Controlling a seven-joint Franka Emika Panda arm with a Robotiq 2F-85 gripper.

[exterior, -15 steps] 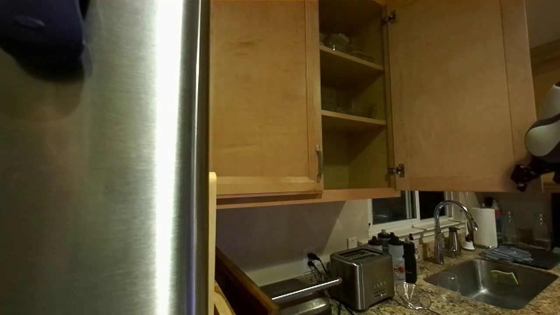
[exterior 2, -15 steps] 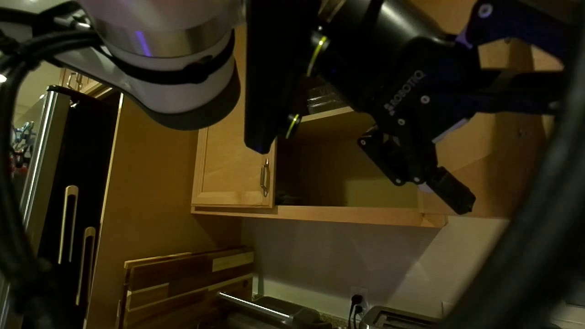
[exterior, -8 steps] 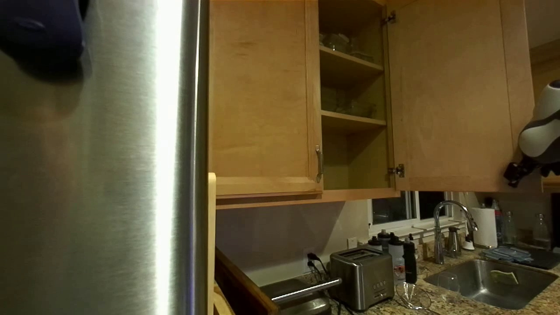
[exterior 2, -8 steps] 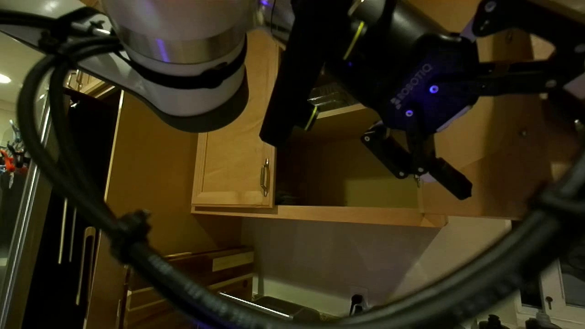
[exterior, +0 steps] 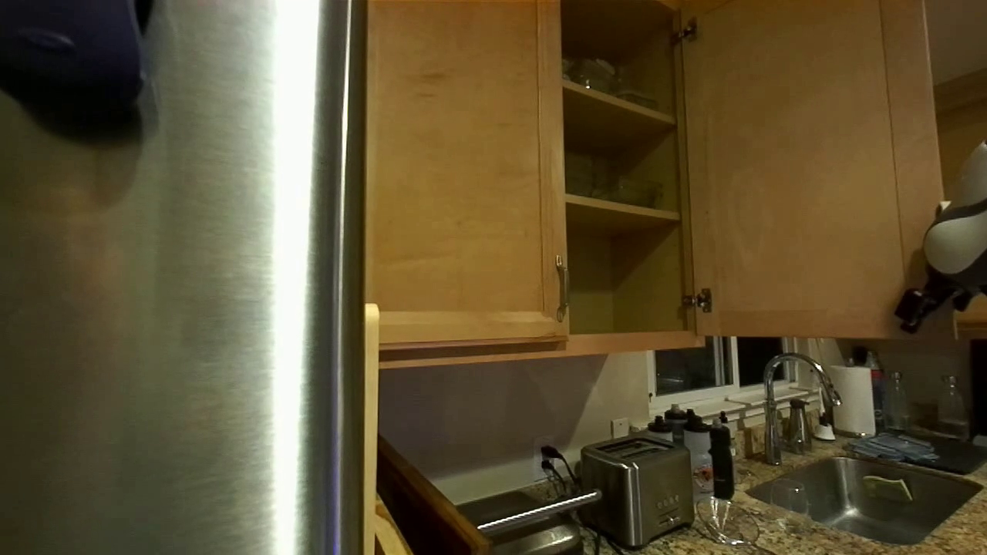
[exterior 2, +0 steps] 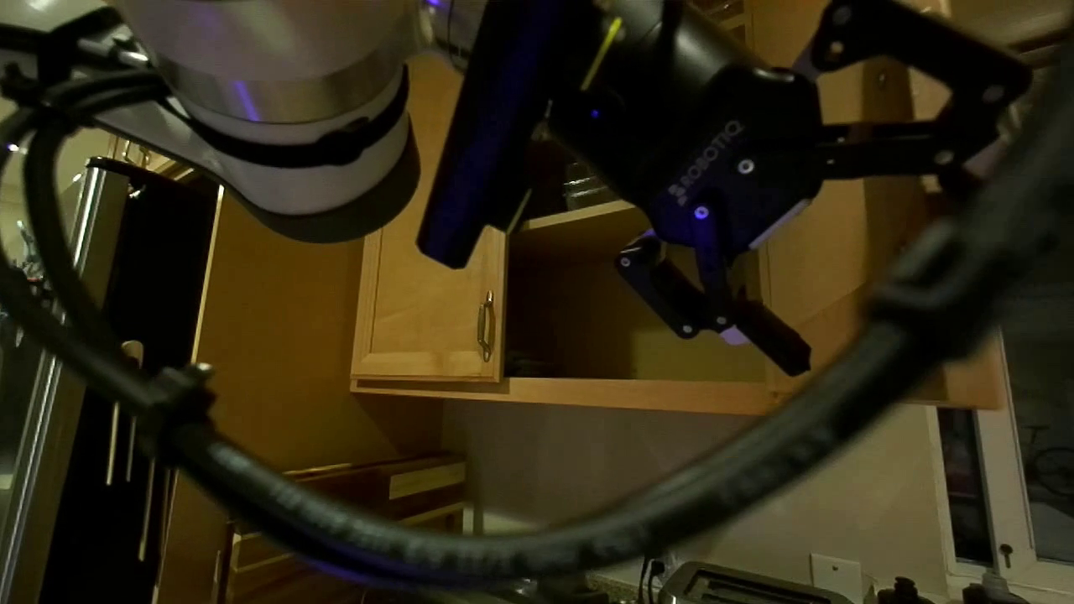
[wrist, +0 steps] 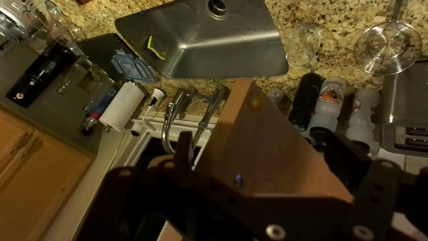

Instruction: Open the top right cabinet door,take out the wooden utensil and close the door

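The top right cabinet door (exterior: 802, 169) stands wide open, its inner face showing; part of it also shows behind my gripper in an exterior view (exterior 2: 839, 226). In the wrist view the door (wrist: 264, 134) lies between and beyond my fingers, with a screw on its face. My gripper (wrist: 262, 147) is open with nothing in it. In both exterior views the gripper (exterior: 942, 304) (exterior 2: 889, 256) is near the door's lower outer part; whether it touches is unclear. The open cabinet (exterior: 617, 208) holds glassware on its shelves. The wooden utensil is not visible.
The twin door (exterior: 463, 169) is shut left of the opening. Below are a toaster (exterior: 640, 489), bottles (wrist: 331, 100), a faucet (exterior: 775, 401) and the sink (wrist: 234, 60). A fridge (exterior: 193, 277) stands at the left. A thick cable (exterior 2: 503, 545) loops beneath the arm.
The gripper shifted slightly one way, then back; in an exterior view it is now further left than half a second ago. The cable swung. The door has turned a little and the jaws stay open.
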